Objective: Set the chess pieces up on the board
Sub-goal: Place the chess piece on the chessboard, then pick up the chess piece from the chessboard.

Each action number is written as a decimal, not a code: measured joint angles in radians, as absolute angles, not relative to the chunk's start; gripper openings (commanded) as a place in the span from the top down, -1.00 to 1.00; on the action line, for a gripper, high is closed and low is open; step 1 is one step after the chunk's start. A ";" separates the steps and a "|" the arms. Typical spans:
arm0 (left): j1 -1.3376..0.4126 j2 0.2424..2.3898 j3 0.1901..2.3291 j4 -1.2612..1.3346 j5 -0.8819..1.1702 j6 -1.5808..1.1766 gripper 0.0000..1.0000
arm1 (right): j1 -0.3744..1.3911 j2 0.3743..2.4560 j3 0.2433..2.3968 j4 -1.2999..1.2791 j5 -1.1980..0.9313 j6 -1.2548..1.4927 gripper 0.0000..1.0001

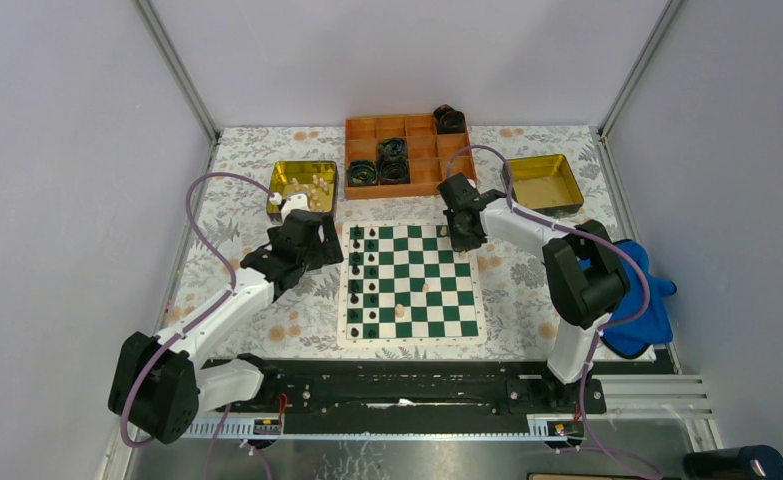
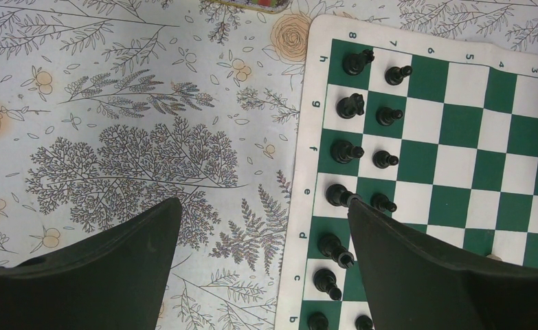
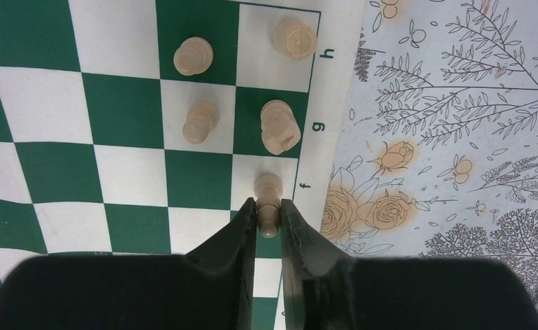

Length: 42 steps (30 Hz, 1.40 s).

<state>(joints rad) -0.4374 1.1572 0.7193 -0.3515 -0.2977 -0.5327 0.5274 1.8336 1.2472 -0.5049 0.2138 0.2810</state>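
The green and white board [image 1: 437, 262] lies in the middle of the table. Black chess pieces [image 1: 362, 280] fill its two left columns. A few cream pieces [image 1: 400, 312] stand further right. My right gripper [image 1: 457, 238] is over the board's far right corner, shut on a cream piece [image 3: 268, 185] at the edge square marked f, with its base on or just above the board [image 3: 121, 110]. Other cream pieces [image 3: 200, 122] stand just beyond it. My left gripper [image 2: 264, 204] hangs open and empty over the tablecloth beside the board's [image 2: 451, 124] left edge, one finger [image 2: 417, 268] just short of the black pieces [image 2: 348, 150].
An orange compartment tray [image 1: 422, 160] with black coiled rolls [image 1: 392, 150] stands behind the board. A yellow-lined tin [image 1: 285, 175] holding cream pieces sits at the back left, a second tin [image 1: 544, 180] at the back right. A blue object [image 1: 637, 300] lies by the right arm.
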 measured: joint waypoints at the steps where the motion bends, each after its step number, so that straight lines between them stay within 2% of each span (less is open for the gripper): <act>1: -0.437 1.157 0.719 -0.352 -0.297 -0.533 -0.98 | 0.527 1.834 1.247 -0.504 0.213 0.281 0.67; 2: -0.437 1.157 0.719 -0.352 -0.298 -0.533 -0.97 | 0.527 1.834 1.247 -0.504 0.211 0.280 0.61; 5: -0.437 1.157 0.719 -0.352 -0.297 -0.533 -0.98 | 0.526 1.834 1.247 -0.502 0.204 0.279 0.24; 8: -0.437 1.157 0.719 -0.352 -0.297 -0.533 -0.98 | 0.525 1.834 1.247 -0.502 0.196 0.274 0.07; 19: -0.438 1.158 0.719 -0.352 -0.298 -0.533 -0.98 | 0.525 1.822 1.270 -0.513 0.201 0.252 0.02; 27: -0.444 1.158 0.719 -0.352 -0.299 -0.533 -0.98 | 0.542 1.715 1.283 -0.544 0.201 0.245 0.02; 42: -0.454 1.158 0.719 -0.352 -0.300 -0.533 -0.98 | 0.795 1.652 1.233 -0.554 0.163 0.255 0.01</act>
<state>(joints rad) -0.4538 1.1576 0.7193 -0.3519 -0.3004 -0.5331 0.7948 1.6516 1.2331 -0.5537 0.1635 0.2550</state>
